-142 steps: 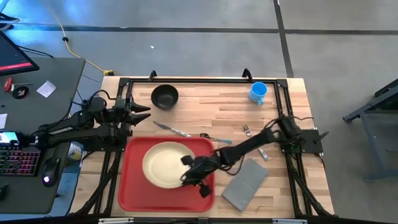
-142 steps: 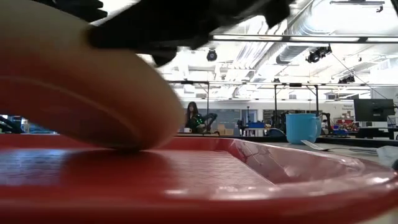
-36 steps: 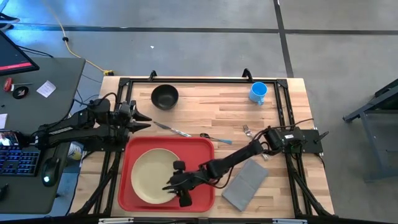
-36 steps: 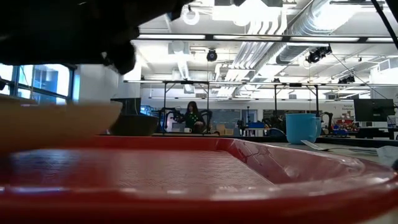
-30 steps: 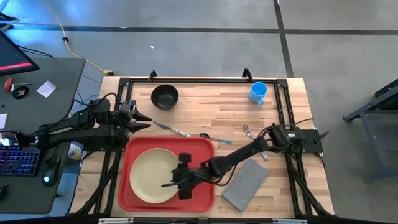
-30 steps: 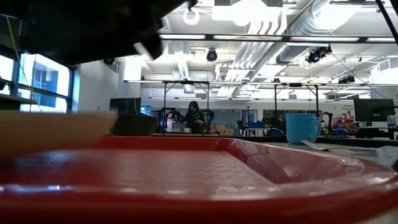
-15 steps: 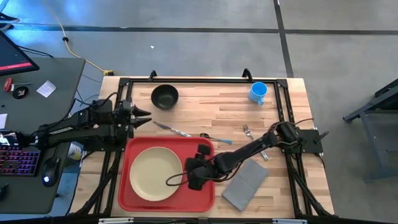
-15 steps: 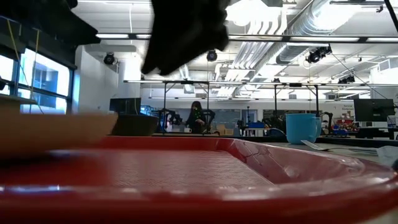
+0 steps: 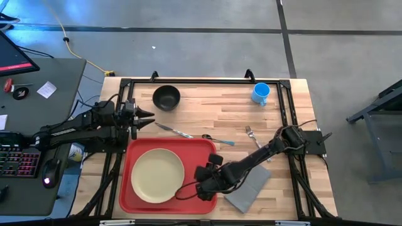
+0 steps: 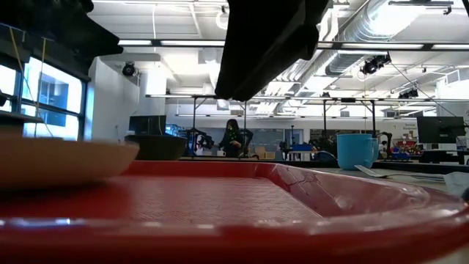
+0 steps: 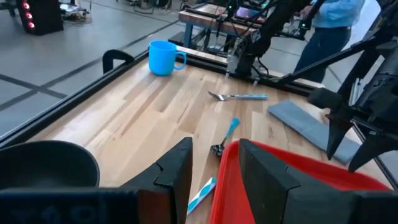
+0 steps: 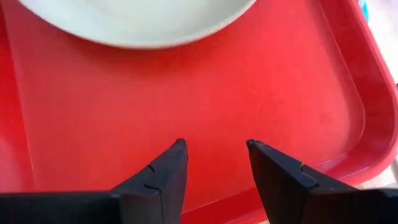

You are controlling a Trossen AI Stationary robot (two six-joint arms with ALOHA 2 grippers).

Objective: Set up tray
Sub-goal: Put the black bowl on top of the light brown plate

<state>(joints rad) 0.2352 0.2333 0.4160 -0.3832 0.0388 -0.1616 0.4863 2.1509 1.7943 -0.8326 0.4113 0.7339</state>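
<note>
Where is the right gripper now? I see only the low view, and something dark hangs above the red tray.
Observer: The right gripper hangs over the bare right part of the large red rectangular plastic tray. Its fingers are open and empty.
Operator: Does the round cream plate lie completely inside the tray?
Observer: Yes. It lies in the tray's left part, apart from the fingers.
Operator: What does the left arm do?
Observer: The left gripper waits over the wooden table, beyond the tray's far left corner, with its fingers open.
</note>
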